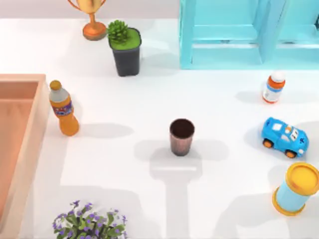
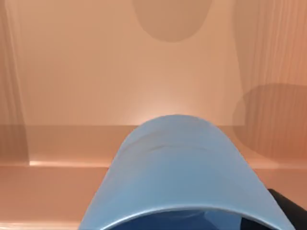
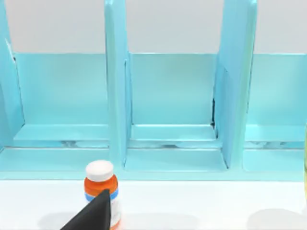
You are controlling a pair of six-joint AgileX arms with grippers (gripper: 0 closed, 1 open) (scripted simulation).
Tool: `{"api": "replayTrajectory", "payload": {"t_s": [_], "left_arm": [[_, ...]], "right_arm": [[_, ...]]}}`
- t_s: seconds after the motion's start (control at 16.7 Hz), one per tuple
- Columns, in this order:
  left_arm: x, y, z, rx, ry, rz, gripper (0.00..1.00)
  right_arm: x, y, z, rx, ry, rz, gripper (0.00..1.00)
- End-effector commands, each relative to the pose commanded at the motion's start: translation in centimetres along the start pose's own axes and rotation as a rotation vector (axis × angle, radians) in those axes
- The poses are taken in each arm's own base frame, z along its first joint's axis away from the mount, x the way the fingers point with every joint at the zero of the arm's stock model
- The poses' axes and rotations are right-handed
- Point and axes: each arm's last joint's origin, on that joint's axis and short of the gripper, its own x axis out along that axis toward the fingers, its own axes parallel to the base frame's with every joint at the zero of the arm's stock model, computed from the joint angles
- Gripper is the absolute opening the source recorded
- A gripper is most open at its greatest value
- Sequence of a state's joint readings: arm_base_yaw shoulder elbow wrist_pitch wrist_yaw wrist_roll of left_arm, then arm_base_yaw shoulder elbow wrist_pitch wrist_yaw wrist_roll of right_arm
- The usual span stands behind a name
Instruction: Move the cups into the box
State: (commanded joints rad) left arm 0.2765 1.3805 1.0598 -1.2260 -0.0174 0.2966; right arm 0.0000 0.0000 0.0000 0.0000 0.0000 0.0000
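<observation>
Brown cup stands mid-table, well apart from box; claw states unclear.

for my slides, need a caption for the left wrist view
Light blue cup seen close up from the left wrist, over the box's reddish-brown inside.

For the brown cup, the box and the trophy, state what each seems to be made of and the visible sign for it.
Brown cup: possibly metal, from its ribbed, coppery side, though plastic is possible.
Box: apparently wood, with thick, pale, matte walls and faint grain on the reddish-brown inside.
Trophy: seemingly polished metal or gold-coloured plastic, with bright highlights on its golden stem and base.
</observation>
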Motion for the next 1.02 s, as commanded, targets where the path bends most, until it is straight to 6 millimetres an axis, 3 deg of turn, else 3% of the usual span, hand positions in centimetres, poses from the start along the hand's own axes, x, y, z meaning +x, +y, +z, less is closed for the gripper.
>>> {"api": "replayTrajectory", "payload": {"t_s": [0.3,0.54,1.02], "left_arm": [[2.7,0.4,-0.2,-0.002,-0.003,0.001,0.0],[2.7,0.4,-0.2,-0.002,-0.002,0.0,0.0],[2.7,0.4,-0.2,-0.002,-0.002,0.0,0.6]], "right_arm": [[0.0,0.0,0.0,0.0,0.0,0.0,1.0],[0.0,0.0,0.0,0.0,0.0,0.0,1.0],[0.0,0.0,0.0,0.0,0.0,0.0,1.0]]}}
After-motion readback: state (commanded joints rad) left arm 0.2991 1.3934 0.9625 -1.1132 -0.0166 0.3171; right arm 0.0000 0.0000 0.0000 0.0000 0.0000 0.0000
